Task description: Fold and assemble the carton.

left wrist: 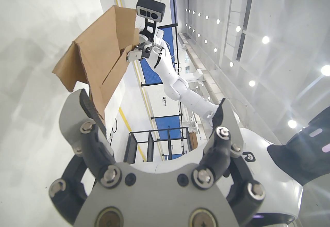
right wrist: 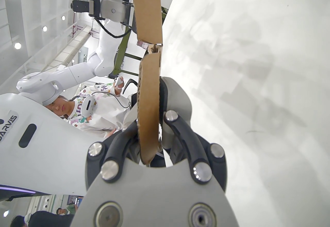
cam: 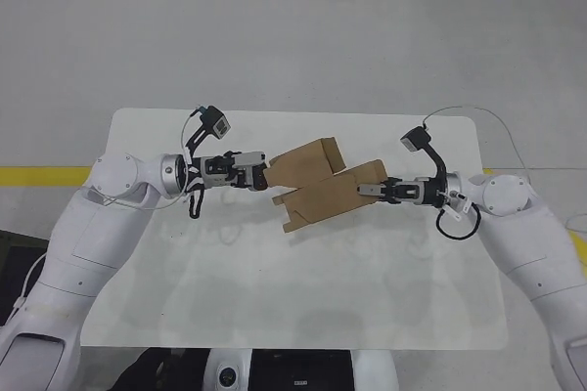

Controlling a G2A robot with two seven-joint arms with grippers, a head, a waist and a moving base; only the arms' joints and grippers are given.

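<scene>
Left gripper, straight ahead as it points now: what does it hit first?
Likely the carton: the open left gripper points at its near flap, whose edge sits by one finger. Depth between them is unclear.

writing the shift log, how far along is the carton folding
Done: the brown corrugated cardboard carton is held up, its panels angled apart rather than flat. In hand: the right end effector is shut on one flap; the left end effector is open at the opposite edge, not gripping. Left: the flaps are loose, so squaring and closing remain.
</scene>
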